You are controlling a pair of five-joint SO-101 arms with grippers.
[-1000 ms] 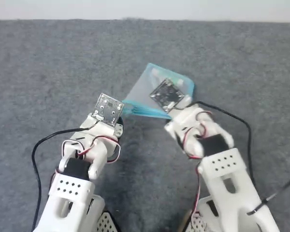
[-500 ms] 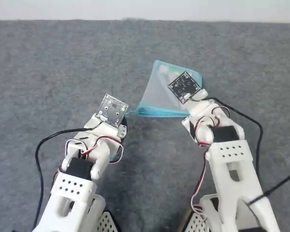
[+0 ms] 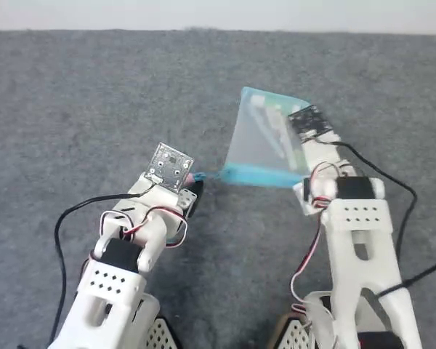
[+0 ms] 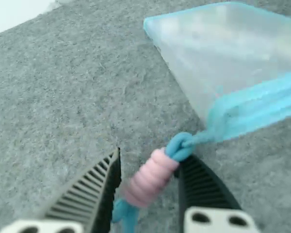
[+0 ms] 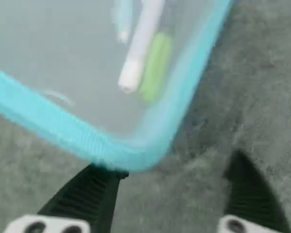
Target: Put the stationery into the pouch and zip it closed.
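The translucent pouch (image 3: 261, 134) with a blue zip edge (image 3: 258, 175) lies on the grey carpet. Inside it are a white pen (image 5: 138, 53) and a green piece (image 5: 155, 68). My left gripper (image 3: 194, 184) sits just off the pouch's near left corner. It is shut on the zipper pull, a pink bead (image 4: 148, 177) on a blue cord that runs taut to the zip end. My right gripper (image 5: 177, 167) hovers open at the pouch's right corner (image 3: 310, 131). Its fingers (image 5: 87, 194) are spread wide, with the rounded blue corner just beyond them.
Grey carpet (image 3: 94, 94) covers the whole work surface, with a pale wall strip along the far edge. Black cables (image 3: 58, 225) loop beside both arm bases at the near side.
The right arm has swung to the right and the pouch has slid and turned that way with it. The left gripper has stayed put, and the pull cord is now stretched out.
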